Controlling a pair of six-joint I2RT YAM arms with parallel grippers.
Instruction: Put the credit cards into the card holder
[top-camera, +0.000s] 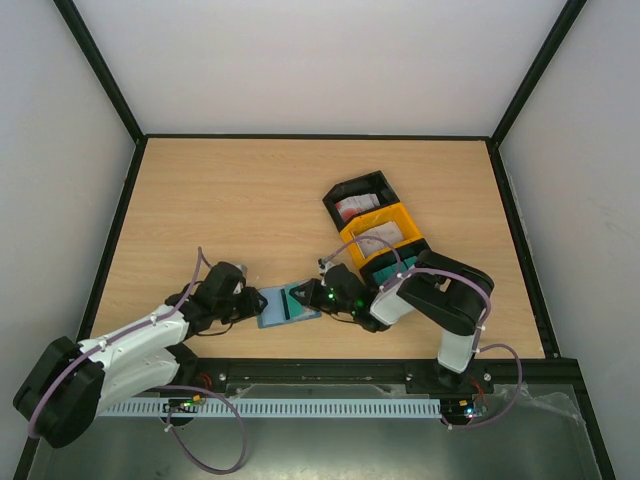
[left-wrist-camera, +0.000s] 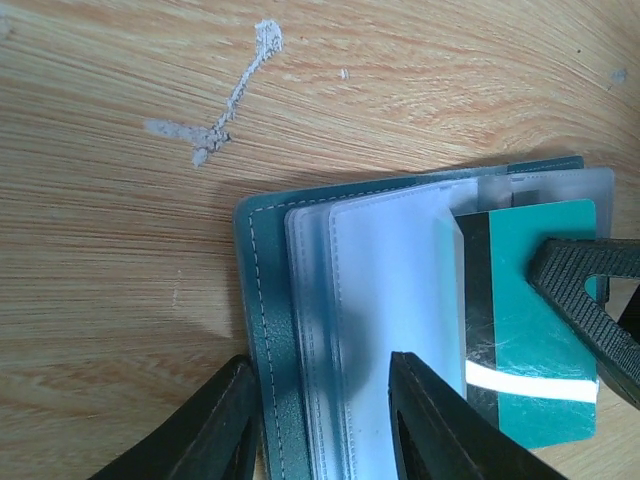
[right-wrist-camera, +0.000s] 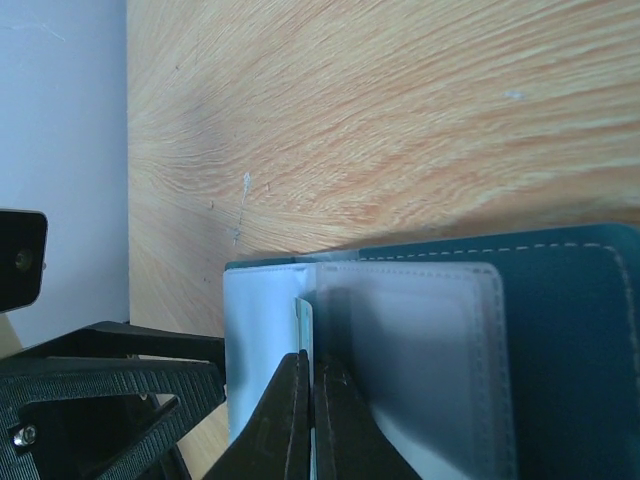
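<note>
Nearest the arm bases, the left gripper reaches in from the card holder's left side. Its jaws are apart. One tip sits at the stitched teal edge and the other rests on a clear sleeve. This looks like a hold-down, pinning the card holder flat so it cannot slide, though I cannot tell whether the fingers also nip the leaves.

The card holder lies open on the tabletop, with the teal cover underneath and the frosted plastic pockets fanned upward. That leaves the pocket mouths facing the side the card comes from.

Over the holder's right half sits the card. Its face is teal with a black stripe and a white band, and its leading edge is at the pocket openings. How far it has gone in is hard to judge. The right gripper is clamped tight on the card's thin trailing edge. It holds the card low and steeply tilted, which suits sliding it in edge-first. I judge the insertion to be under way but not finished.

Beyond the holder, up and to its right, stands the three-bin tray. More credit cards, white with red marks, show in its black and yellow bins. Those probably wait their turn.
</note>
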